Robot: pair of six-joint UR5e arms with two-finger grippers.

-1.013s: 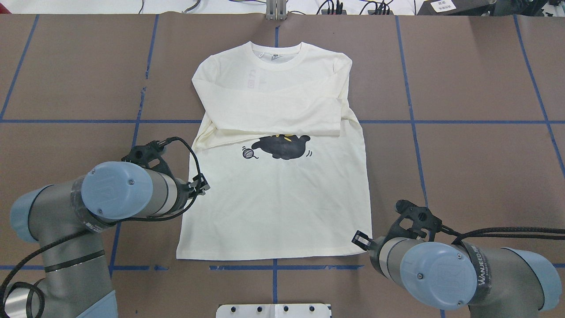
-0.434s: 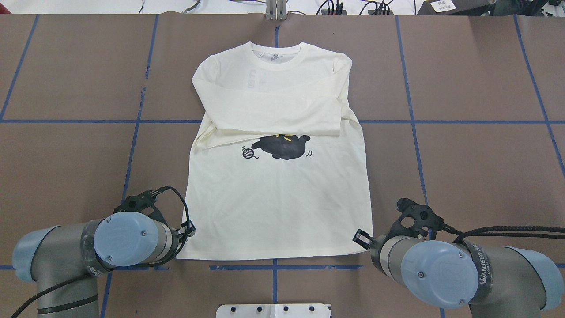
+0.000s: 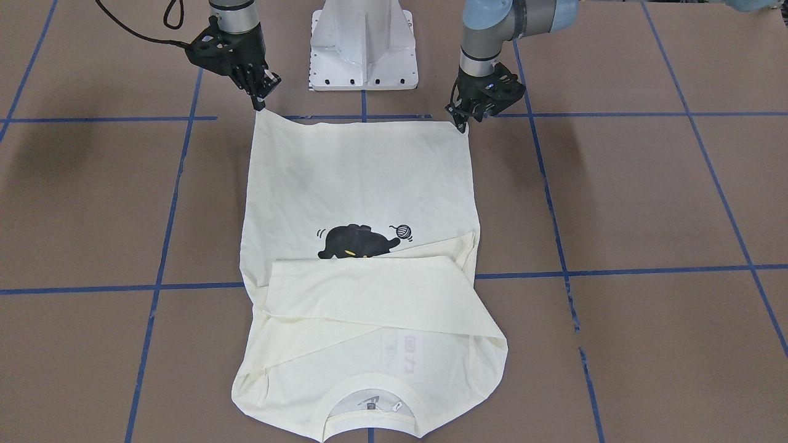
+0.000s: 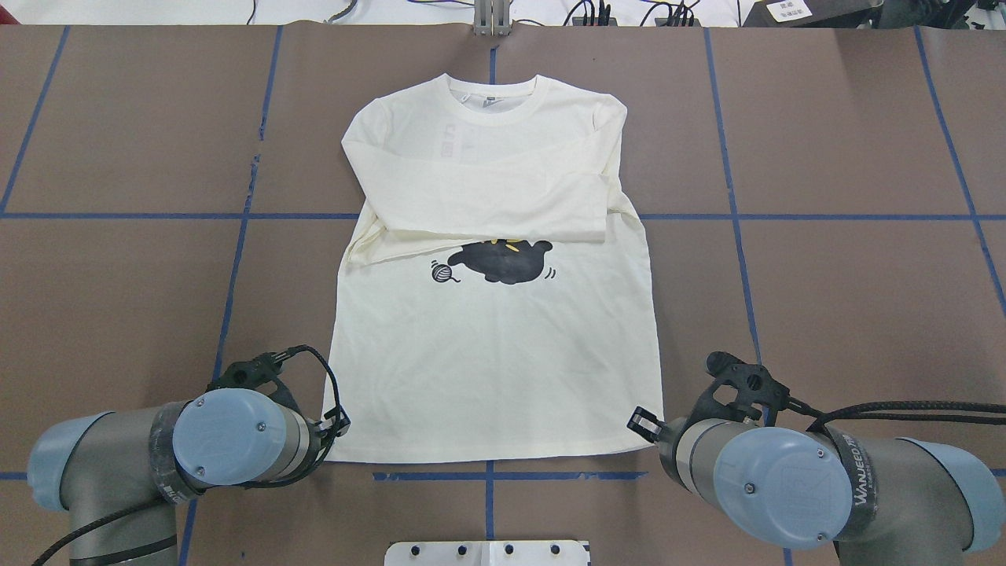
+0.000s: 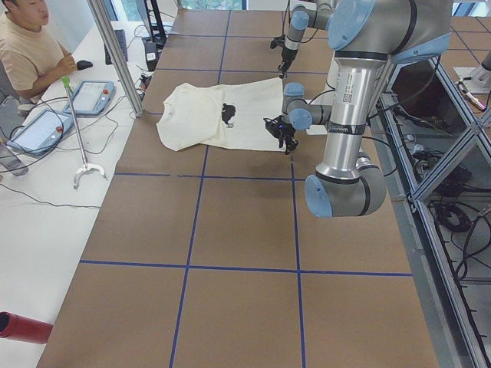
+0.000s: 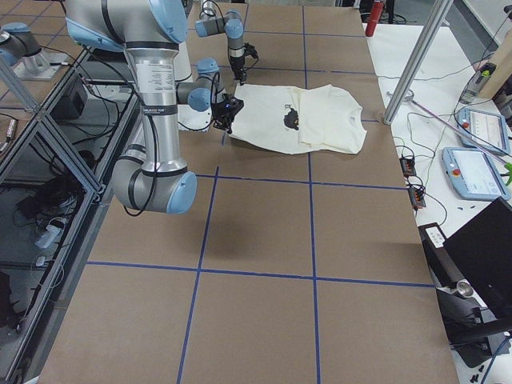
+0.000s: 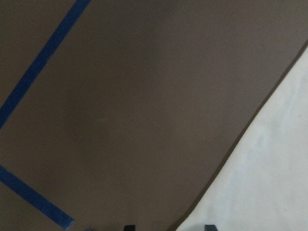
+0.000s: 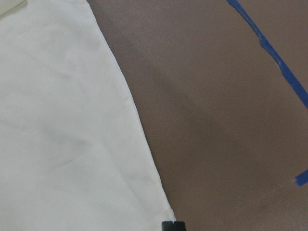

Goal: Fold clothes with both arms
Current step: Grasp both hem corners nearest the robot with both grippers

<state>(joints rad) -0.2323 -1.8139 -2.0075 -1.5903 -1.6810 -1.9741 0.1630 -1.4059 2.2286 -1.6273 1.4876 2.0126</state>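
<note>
The cream long-sleeved shirt (image 4: 495, 369) lies flat on the brown table, cat print (image 4: 503, 262) up, with both sleeves folded across the chest and the collar far from the robot. My left gripper (image 3: 460, 125) stands open at the hem's left corner, and in the left wrist view the shirt's edge (image 7: 269, 183) runs between its fingertips (image 7: 129, 227). My right gripper (image 3: 258, 106) is shut on the hem's right corner, with the cloth (image 8: 62, 130) ending at its tip (image 8: 173, 225). From overhead, both wrists hide most of the grippers.
The white pedestal base (image 3: 363, 43) stands just behind the hem. Blue tape lines (image 4: 487, 475) grid the brown tabletop. In the left view a person (image 5: 27, 46) sits at a side table with tablets (image 5: 96, 96) and a metal post (image 5: 115, 54) beyond the collar end.
The left arm drew back toward the robot along the shirt's left edge, from mid-body down to the hem corner. The right arm and the shirt stayed still.
</note>
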